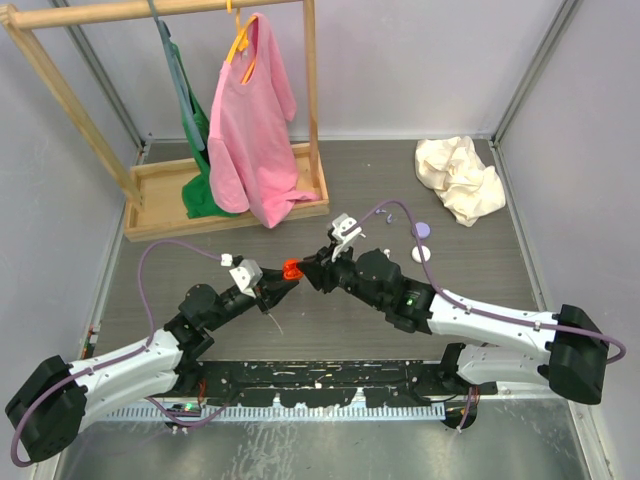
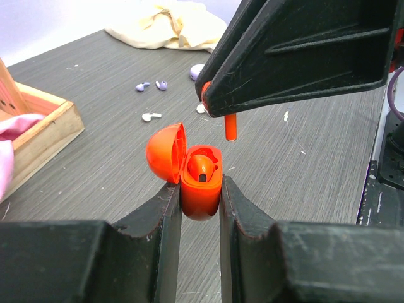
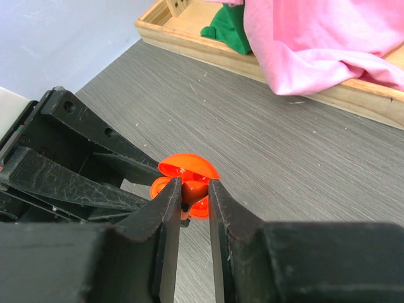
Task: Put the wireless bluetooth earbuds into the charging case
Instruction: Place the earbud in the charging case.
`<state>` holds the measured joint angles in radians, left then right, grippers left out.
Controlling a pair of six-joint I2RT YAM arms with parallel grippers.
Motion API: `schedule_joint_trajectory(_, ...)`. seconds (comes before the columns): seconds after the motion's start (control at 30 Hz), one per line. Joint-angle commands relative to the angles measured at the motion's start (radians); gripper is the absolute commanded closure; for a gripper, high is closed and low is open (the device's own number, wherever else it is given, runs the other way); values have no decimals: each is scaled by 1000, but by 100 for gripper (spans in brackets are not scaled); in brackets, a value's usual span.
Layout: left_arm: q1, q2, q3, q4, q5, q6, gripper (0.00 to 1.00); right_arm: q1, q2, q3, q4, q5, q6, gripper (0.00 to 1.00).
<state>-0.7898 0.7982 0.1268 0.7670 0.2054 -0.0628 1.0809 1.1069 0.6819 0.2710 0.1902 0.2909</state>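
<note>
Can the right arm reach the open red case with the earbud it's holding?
Probably yes: the left gripper holds the case with its lid open, and the right gripper's earbud hangs just above, nothing between.

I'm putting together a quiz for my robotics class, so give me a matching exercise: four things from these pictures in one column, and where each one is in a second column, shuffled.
Things:
1. red charging case
2. red earbud outside the case
3. lilac earbuds
4. pink shirt

Places:
A. lying on the table
B. pinched in the right hand
C. hanging on the wooden rack
D. held, lid open, in the left hand

Pairs: 1-D, 2-B, 3-A, 4-C.
</note>
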Motion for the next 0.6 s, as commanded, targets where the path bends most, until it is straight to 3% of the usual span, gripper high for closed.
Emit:
schedule_joint_trajectory(0.0,2,-10,12,82,3,3,100,10,14,-5,122,17,-7,74)
schedule_joint_trajectory(0.57,1,-11,11,90,9,-14,100,23,69,-42,207,36,9,74)
